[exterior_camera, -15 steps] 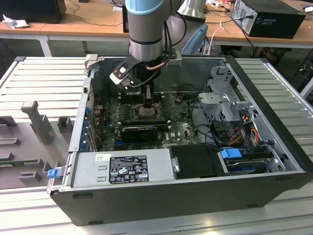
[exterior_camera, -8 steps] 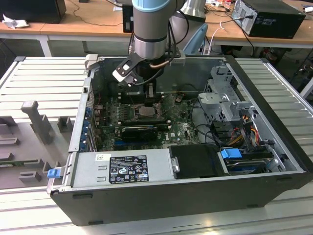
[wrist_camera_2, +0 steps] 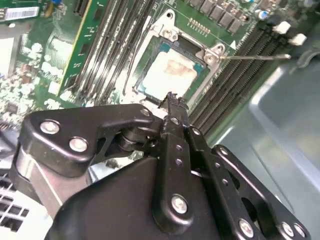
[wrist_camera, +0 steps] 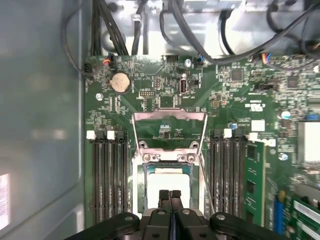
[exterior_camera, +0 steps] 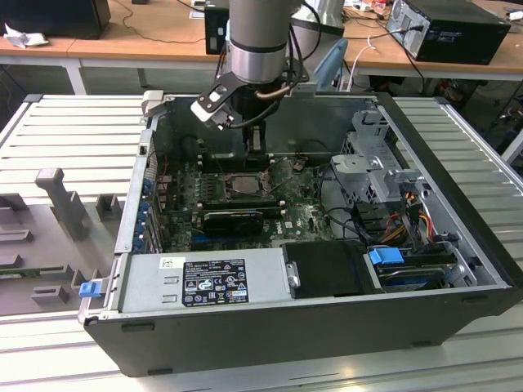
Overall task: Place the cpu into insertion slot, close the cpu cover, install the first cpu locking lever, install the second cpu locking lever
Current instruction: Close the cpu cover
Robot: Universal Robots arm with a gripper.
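We find the cpu (wrist_camera: 167, 181) lying flat in the insertion slot (wrist_camera: 141, 175). The tool (wrist_camera: 169, 196) is just above it, fingers pressed together with nothing between them. In the exterior view it hangs over the far part of the board inside the open computer case (exterior_camera: 458, 269). The cpu cover (wrist_camera: 169, 116) stands swung open on the side of the slot away from the tool.

We judge closing the cover to be the step in hand. To do it well, we would push on the frame's free bar at its centre, so it swings down squarely without twisting. We would also keep the fingertips off the chip's face and clear of the thin locking lever (wrist_camera_2: 255, 56) beside the slot.
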